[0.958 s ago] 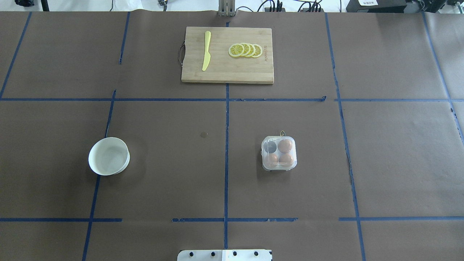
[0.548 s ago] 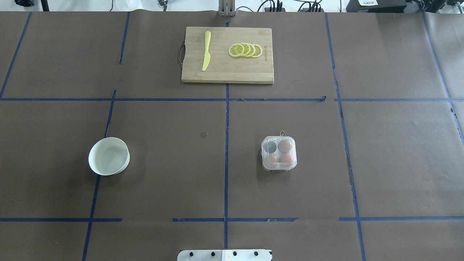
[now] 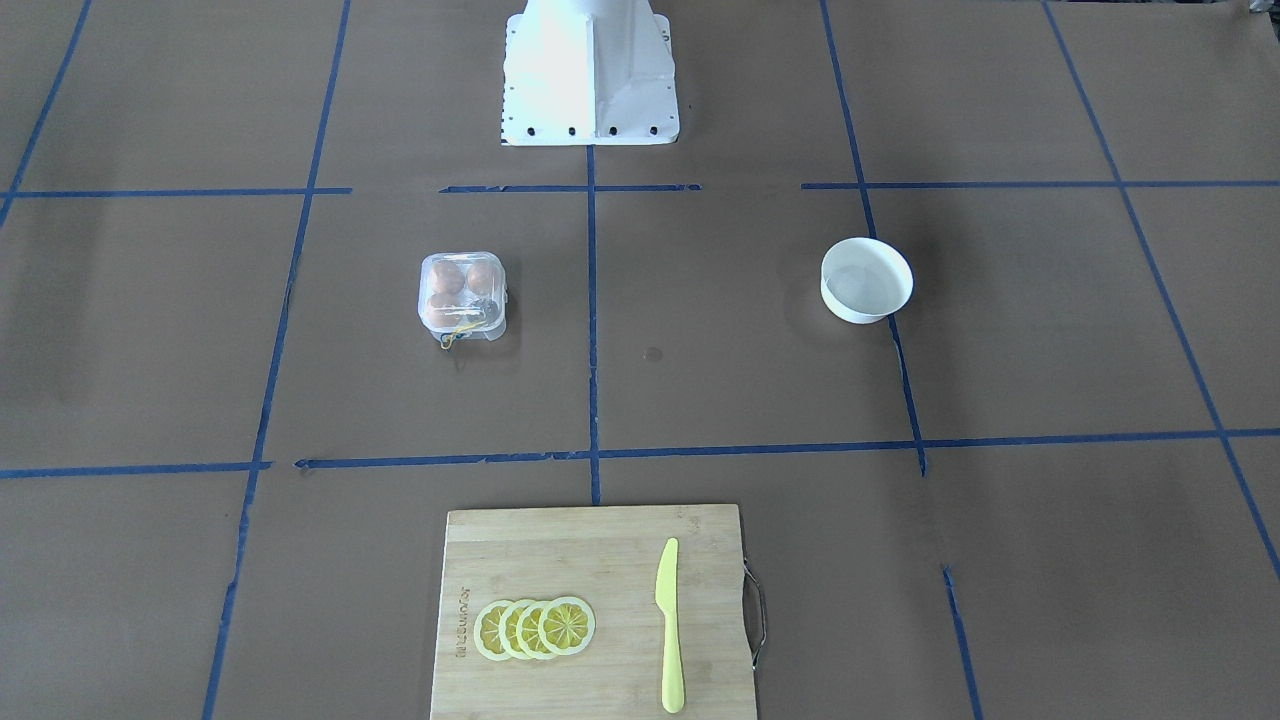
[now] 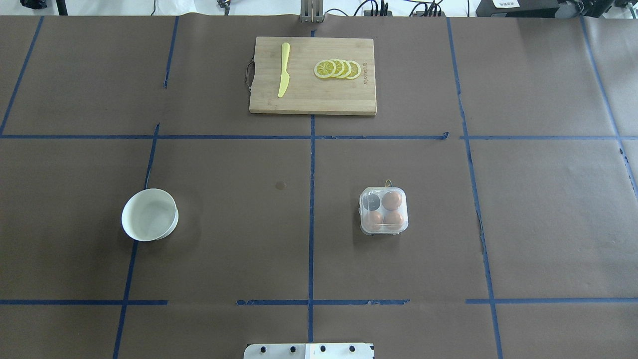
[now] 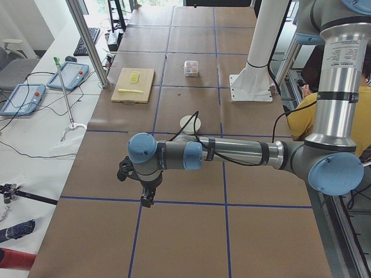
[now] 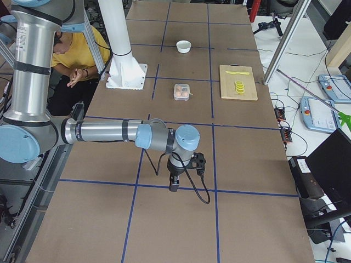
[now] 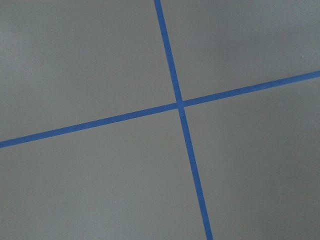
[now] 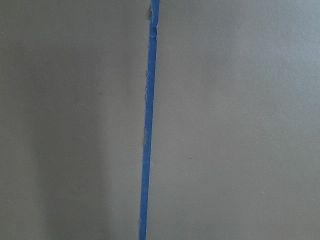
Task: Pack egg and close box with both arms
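Note:
The box [image 4: 384, 211] is a small clear plastic carton standing right of the table's middle, also seen in the front-facing view [image 3: 462, 292]. Its clear lid looks down over the cells. Three orange-brown eggs lie inside, one egg [image 4: 392, 200] at the far right and two nearer me; the far-left cell looks dark. Both arms hang far from it, outside the overhead view. The left gripper [image 5: 148, 201] points down at the table's left end and the right gripper [image 6: 172, 186] at the right end. I cannot tell whether either is open or shut. Both wrist views show only brown paper and blue tape.
A white bowl [image 4: 149, 215] stands empty on the left. At the far middle lies a wooden cutting board [image 4: 309, 102] with a yellow knife [image 4: 283, 70] and lemon slices [image 4: 337, 69]. The white pedestal base [image 3: 590, 70] and a seated person in yellow [image 6: 82, 52] are on the robot's side.

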### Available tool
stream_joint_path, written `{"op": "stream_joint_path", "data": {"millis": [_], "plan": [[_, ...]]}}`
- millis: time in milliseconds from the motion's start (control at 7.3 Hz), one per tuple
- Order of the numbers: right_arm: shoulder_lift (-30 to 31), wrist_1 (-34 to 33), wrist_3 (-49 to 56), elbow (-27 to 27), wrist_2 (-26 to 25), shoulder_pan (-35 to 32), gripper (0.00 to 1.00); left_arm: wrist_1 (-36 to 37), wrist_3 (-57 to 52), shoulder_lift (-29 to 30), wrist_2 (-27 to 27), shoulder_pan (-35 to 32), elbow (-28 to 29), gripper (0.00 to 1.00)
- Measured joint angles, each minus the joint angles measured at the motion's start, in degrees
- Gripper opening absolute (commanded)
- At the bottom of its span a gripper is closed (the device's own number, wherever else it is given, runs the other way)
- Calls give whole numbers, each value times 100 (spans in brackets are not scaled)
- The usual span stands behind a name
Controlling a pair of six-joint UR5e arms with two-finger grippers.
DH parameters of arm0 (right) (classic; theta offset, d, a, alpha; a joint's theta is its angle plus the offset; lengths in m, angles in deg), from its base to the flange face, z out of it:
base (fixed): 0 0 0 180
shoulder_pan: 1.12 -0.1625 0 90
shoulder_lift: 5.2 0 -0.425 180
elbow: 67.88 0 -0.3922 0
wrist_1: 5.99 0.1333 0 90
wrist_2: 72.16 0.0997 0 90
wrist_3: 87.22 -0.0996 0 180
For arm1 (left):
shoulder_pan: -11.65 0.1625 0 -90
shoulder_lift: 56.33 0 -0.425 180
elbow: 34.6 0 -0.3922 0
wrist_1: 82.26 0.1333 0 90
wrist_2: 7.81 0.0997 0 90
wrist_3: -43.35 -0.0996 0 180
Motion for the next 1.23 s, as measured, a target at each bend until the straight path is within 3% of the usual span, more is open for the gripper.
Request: {"op": "stream_joint_path", "data": {"millis": [821,1232], "plan": [[-326,7,42,4,-13,-8,100,-11,1,0,0,0,-9,100],[-398,479,40,-48,-44,-21,100,-17,0,0,-1,0,-8,100]]}}
